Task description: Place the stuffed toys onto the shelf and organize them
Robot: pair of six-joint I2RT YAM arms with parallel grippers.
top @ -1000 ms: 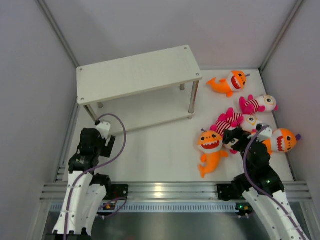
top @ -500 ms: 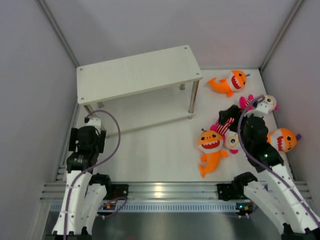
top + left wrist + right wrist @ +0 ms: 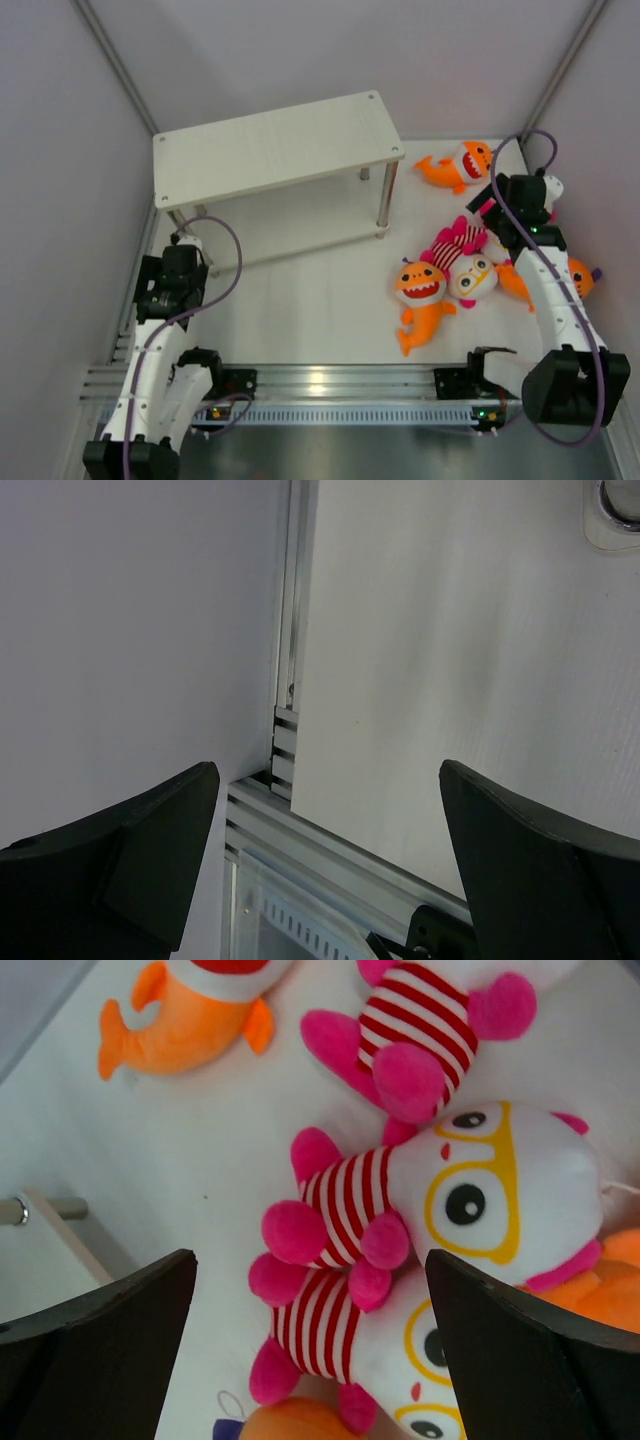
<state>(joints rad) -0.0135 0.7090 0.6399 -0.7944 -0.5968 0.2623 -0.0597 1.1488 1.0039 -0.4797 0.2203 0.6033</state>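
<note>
The white shelf [image 3: 275,145] stands at the far left with nothing on its top. The stuffed toys lie on the table at the right. One orange shark [image 3: 458,165] is farthest back, another [image 3: 422,295] lies nearest, and a third [image 3: 577,279] is partly under my right arm. A bear [image 3: 472,277] with yellow glasses lies beside a striped bear body [image 3: 455,240]. My right gripper [image 3: 487,203] is open above the bears. Between its fingers the right wrist view [image 3: 310,1260] shows two bears [image 3: 480,1195] [image 3: 340,1335], with a third [image 3: 420,1020] above them. My left gripper [image 3: 160,300] [image 3: 325,780] is open and empty.
The grey enclosure walls [image 3: 60,200] stand close on the left and right. The left wrist view shows the table's near left corner and its aluminium rail [image 3: 330,845]. A shelf leg's foot [image 3: 620,505] shows at the top right of that view.
My right arm has moved farther back over the bears, uncovering more of a bear's head. My left arm has drawn back toward the left wall.
</note>
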